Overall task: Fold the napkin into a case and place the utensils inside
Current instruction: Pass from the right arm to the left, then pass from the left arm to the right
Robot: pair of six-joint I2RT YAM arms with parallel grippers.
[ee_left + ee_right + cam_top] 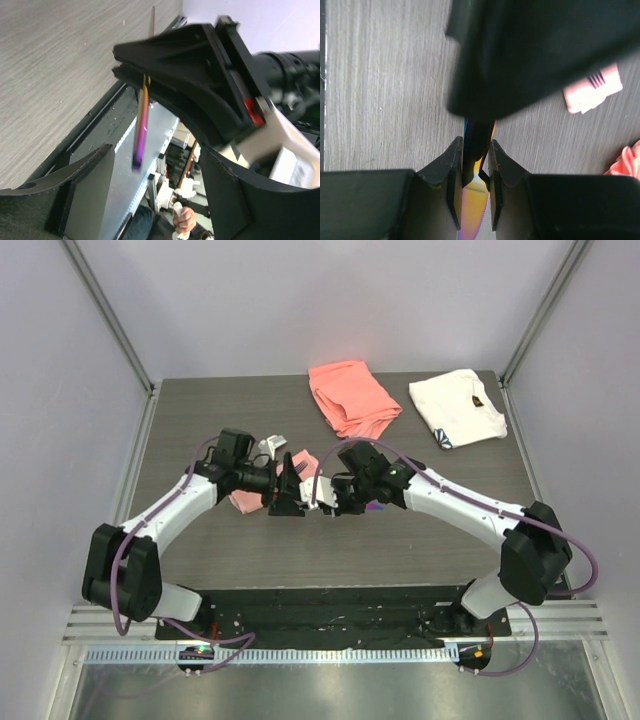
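Right now the right gripper [475, 145] has its jaws pinched tight on one utensil [471, 200]. It is a thin, shiny piece with purple and gold colours and a bumpy edge like a little knife. The left gripper [160, 157] has its jaws wide apart and holds nothing. In the left wrist view the thin piece hangs down between those open jaws and touches neither one. So this looks like a pass from one gripper to the other, up in the air above the table [380, 75].

To do it well, I think the left jaws should close slowly on the bare part of the piece, not on the other gripper. The right jaws should let go only when the left ones have it firmly. The piece is thin and smooth, so it may slip or twist.

Off to the side, the case [592, 92] lies flat on the table. It is pale pink, with dark prongs [596, 78] like a fork's showing at one end. I think the piece should go in at that end, lined up the long way.
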